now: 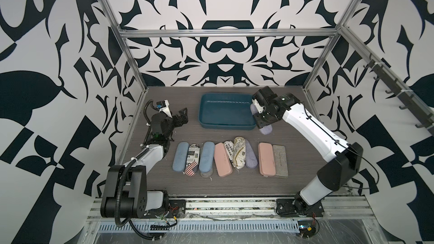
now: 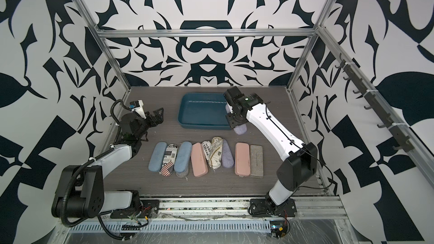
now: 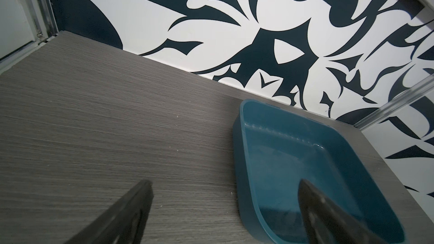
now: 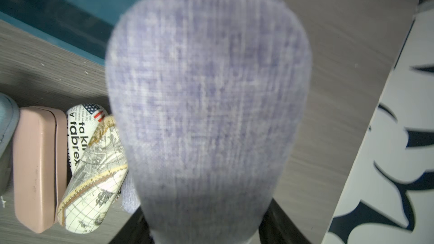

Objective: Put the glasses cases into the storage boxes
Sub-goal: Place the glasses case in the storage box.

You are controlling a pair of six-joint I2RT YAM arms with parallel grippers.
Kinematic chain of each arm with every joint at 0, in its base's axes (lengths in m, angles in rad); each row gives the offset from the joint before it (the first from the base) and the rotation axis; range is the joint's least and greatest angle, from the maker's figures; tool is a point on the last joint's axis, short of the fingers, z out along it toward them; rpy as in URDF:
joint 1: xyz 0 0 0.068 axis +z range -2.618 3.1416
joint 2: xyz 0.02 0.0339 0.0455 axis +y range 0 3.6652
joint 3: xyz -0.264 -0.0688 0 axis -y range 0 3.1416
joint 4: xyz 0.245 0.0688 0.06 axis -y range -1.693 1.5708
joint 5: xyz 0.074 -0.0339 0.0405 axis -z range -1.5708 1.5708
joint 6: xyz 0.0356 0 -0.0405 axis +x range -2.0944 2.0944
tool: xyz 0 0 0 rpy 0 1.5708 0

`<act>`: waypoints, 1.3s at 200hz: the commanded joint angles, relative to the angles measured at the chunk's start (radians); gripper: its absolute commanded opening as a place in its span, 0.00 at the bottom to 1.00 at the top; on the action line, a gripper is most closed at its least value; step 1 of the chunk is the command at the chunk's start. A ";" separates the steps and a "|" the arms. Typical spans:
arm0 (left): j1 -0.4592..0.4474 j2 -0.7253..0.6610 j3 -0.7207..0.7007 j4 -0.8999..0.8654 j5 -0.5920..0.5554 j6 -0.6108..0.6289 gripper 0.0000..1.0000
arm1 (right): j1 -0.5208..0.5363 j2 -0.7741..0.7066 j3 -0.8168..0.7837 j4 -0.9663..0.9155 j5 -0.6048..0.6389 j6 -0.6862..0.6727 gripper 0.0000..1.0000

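Observation:
The dark teal storage box (image 1: 225,126) (image 2: 204,126) stands at the back middle of the table with nothing in it. My right gripper (image 1: 259,119) (image 4: 206,231) is shut on a lavender glasses case (image 1: 266,129) (image 4: 209,90), holding it tilted over the box's right end, with part of it outside the rim. My left gripper (image 1: 182,116) (image 3: 225,207) is open and holds nothing, just left of the box (image 3: 242,160). Several cases lie in a row in front: light blue (image 1: 179,156), flag newspaper print (image 1: 192,159), pink (image 1: 223,159), map print (image 1: 239,153), lavender (image 1: 250,156), grey felt (image 1: 280,160).
The row also holds a second light blue case (image 1: 207,157), a second newspaper-print case (image 1: 229,152) and a second pink case (image 1: 267,159). Patterned walls and aluminium posts (image 1: 131,59) close in the table on three sides.

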 commanded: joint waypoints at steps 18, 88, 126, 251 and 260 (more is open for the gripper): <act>-0.002 -0.070 -0.007 -0.022 0.028 -0.021 0.99 | 0.060 0.159 0.164 0.150 -0.028 -0.311 0.30; -0.002 -0.169 -0.054 -0.050 0.024 -0.026 0.99 | 0.073 0.510 0.505 0.248 0.085 -0.579 0.29; -0.002 -0.194 -0.075 -0.052 0.012 -0.022 0.99 | 0.081 0.611 0.557 0.327 0.239 -0.764 0.29; -0.001 -0.187 -0.088 -0.041 0.006 -0.014 0.99 | 0.015 0.767 0.612 0.342 0.160 -0.751 0.35; -0.002 -0.184 -0.086 -0.041 0.006 -0.015 0.99 | 0.010 0.769 0.611 0.343 0.157 -0.751 0.35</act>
